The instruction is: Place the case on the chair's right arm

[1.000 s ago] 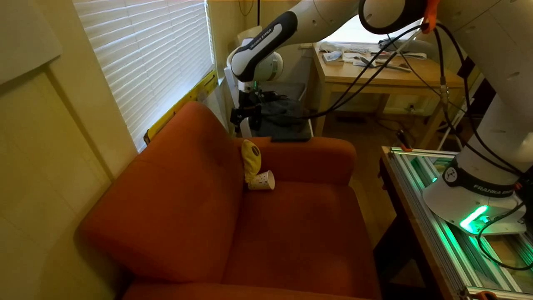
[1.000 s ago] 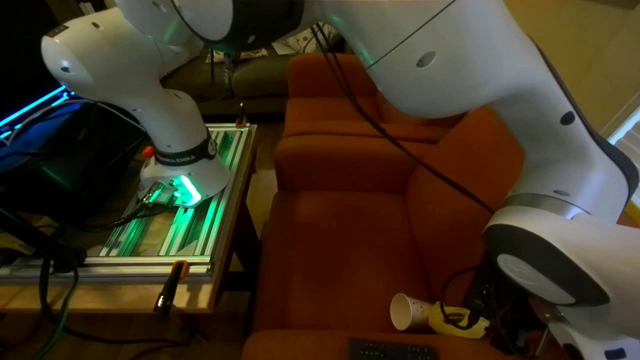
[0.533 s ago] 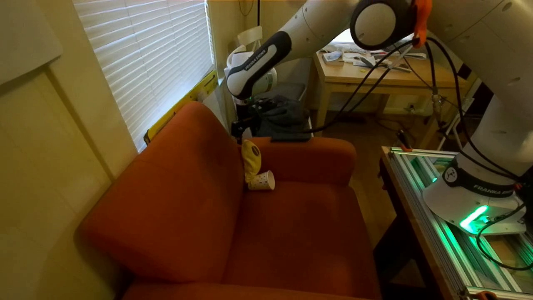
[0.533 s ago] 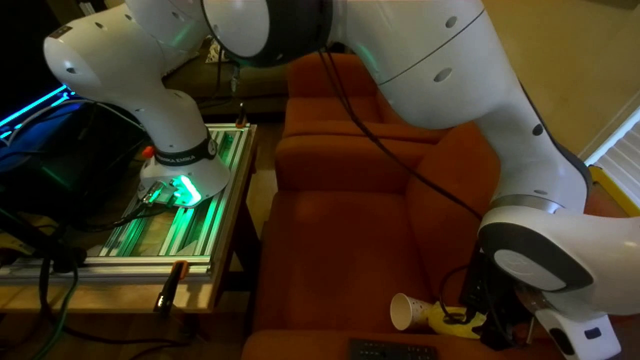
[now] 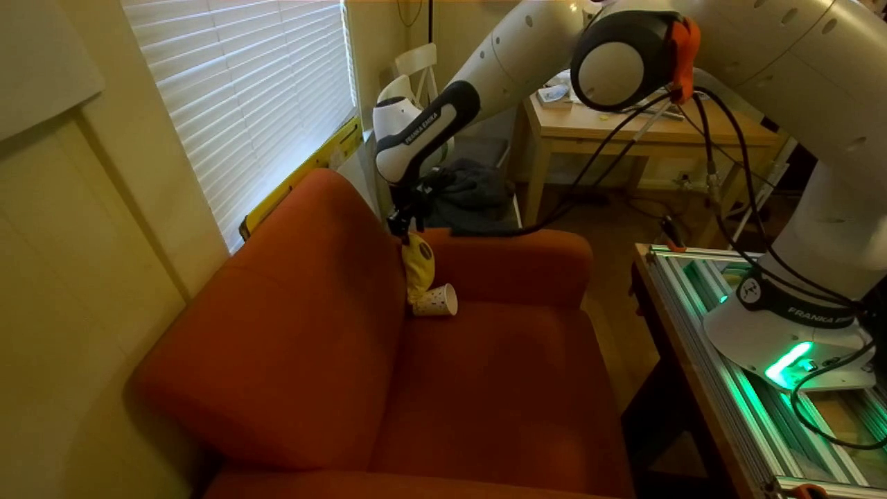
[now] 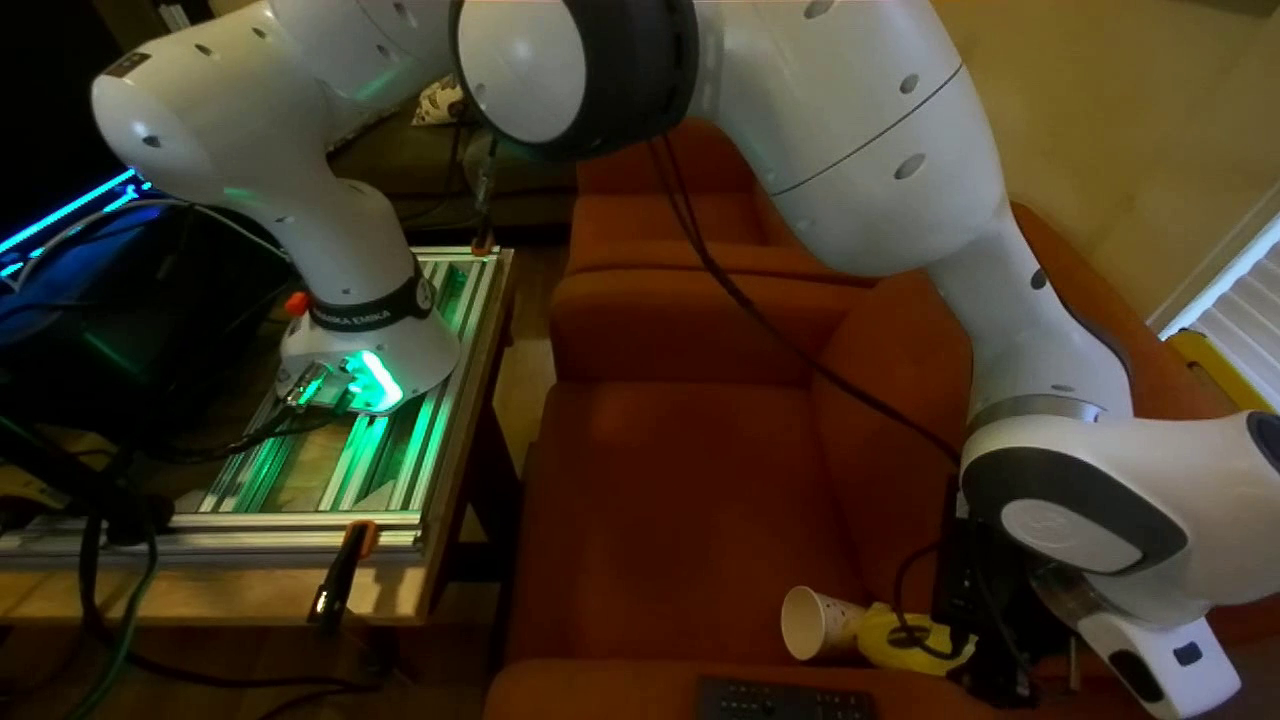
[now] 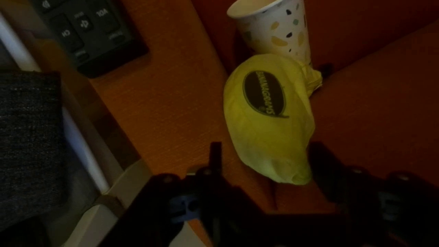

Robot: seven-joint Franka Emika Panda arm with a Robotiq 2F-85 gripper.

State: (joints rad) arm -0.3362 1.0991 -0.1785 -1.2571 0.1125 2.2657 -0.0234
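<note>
Spread and empty, the hand straddles the near end of the yellow case in the wrist view; clenching on it seems the step. In an exterior view the case lies far left in the chair, by a cup; lifting should follow. In an exterior view the near armrest holds a remote; whether that is the right arm meant is unclear.
</note>
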